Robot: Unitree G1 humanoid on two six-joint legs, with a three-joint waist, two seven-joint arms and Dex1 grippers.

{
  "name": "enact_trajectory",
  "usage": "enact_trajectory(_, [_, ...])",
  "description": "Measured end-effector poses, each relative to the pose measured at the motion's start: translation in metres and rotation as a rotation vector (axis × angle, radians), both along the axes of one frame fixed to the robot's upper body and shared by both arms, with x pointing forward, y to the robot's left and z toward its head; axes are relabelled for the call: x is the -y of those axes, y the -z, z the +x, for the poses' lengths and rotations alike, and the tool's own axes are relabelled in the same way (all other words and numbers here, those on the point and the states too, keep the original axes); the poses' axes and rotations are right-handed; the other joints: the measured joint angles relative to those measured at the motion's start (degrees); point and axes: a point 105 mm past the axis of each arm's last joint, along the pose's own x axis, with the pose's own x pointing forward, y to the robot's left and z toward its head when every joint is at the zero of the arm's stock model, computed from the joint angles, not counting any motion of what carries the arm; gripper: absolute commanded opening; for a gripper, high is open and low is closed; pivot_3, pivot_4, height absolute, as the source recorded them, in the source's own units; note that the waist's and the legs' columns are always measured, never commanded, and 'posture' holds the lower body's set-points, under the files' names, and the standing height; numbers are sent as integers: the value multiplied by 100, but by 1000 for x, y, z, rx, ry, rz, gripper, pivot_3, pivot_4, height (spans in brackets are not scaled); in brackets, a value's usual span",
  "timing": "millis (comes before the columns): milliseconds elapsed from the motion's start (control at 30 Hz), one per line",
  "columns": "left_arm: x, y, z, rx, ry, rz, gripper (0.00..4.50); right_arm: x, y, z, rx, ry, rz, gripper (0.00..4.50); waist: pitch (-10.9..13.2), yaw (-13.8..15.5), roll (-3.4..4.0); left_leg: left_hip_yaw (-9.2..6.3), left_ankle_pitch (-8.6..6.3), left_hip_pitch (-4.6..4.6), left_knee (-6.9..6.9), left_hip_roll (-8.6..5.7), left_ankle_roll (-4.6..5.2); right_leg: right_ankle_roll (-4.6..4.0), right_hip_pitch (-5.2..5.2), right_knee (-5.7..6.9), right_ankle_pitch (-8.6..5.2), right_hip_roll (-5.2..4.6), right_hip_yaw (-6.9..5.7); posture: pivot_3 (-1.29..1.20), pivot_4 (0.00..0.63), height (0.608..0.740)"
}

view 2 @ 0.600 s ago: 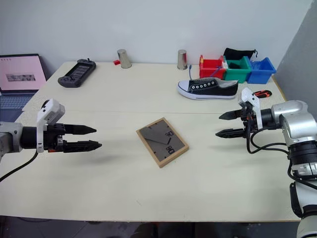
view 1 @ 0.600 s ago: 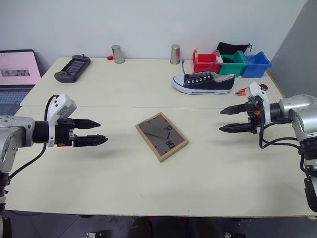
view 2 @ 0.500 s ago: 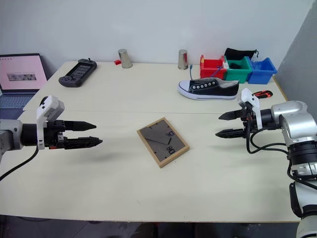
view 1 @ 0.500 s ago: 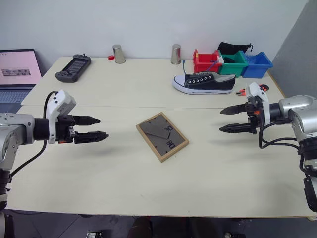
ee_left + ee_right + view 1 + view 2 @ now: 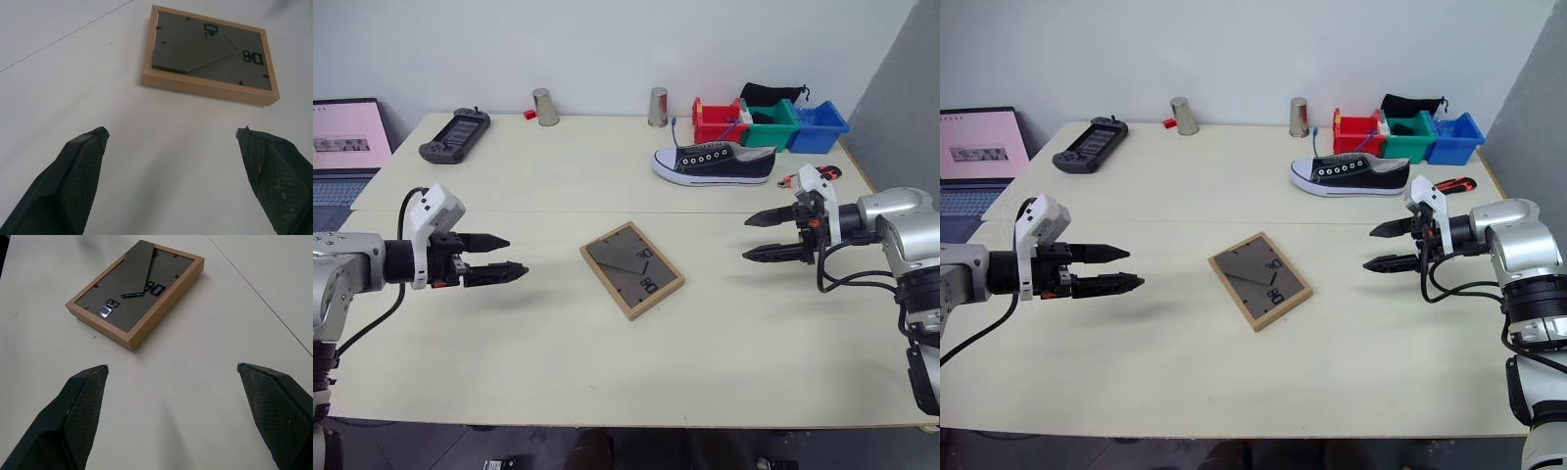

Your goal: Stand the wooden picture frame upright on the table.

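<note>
The wooden picture frame (image 5: 632,269) lies flat near the middle of the table (image 5: 558,352), its dark grey backing and folded stand facing up. My left gripper (image 5: 516,255) hovers over the table to the frame's left, open and empty, pointing toward it. On the frame's right my right gripper (image 5: 746,240) hangs open and empty, also pointing at it. Both are well apart from the frame. The left wrist view has the frame (image 5: 210,54) ahead of the open fingers (image 5: 83,171). In the right wrist view the frame (image 5: 137,293) sits beyond the fingers (image 5: 83,406).
A black sneaker (image 5: 715,164) lies at the back right, with red (image 5: 720,122), green and blue bins behind it. Two metal cups (image 5: 545,107) and a handheld game console (image 5: 456,135) stand along the far edge. A laptop (image 5: 342,137) sits at far left.
</note>
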Motion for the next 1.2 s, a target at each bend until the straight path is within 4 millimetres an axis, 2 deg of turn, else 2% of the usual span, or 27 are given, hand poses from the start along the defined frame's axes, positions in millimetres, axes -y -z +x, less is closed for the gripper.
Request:
enact_trajectory(167, [-1,1,-1,-1,-12,4,4500,-6,3,2,-4,-8,16,4480,0,-6,0,0,0,1,0,0,0,0,-1,1,0,0,0,0,150,740])
enact_trajectory(233, [2,4,-3,-8,-3,4,4500,-7,3,2,-4,-9,19,4113,0,-5,0,0,0,1,0,0,0,0,0,1,0,0,1,0,150,740])
enact_trajectory(333, [8,8,-4,-9,1,-29,4046,-13,5,4,4,-13,34,3589,0,-3,0,0,0,0,1,0,0,0,-1,2,0,0,0,0,150,740])
enact_trajectory(533, [21,14,-2,45,-37,-74,2743,-27,9,7,49,-52,42,2187,-1,-5,-1,0,0,3,2,1,0,0,2,2,0,-1,0,0,150,740])
enact_trajectory(700, [39,41,-5,48,-66,-70,1575,-42,33,19,67,-32,15,886,-1,-10,-1,4,1,7,4,1,-1,-1,4,7,1,-2,4,0,150,740])
enact_trajectory(767, [45,55,-1,65,-101,-47,1077,-49,42,28,85,1,10,357,-1,-3,-1,6,1,10,5,0,-2,-1,6,13,1,-3,7,0,150,740])
enact_trajectory(833, [53,65,4,69,-139,-67,691,-57,48,32,92,5,23,7,-2,2,-2,5,2,5,8,0,-3,-1,2,13,1,-3,6,0,150,740])
enact_trajectory(933, [60,72,9,74,-180,-84,71,-65,53,34,112,1,12,0,-2,5,-2,5,10,8,7,-3,-17,-1,5,13,2,-5,7,0,150,740])
enact_trajectory(1100, [81,86,18,81,-227,-129,71,-94,60,39,134,-3,51,0,-5,5,-6,4,13,9,8,-3,-23,-2,2,24,2,-5,6,0,150,740])
enact_trajectory(1200, [80,90,24,82,-258,-106,71,-99,67,42,134,17,40,0,-4,5,-6,4,14,10,8,-4,-24,-2,1,30,2,-6,6,0,150,740])
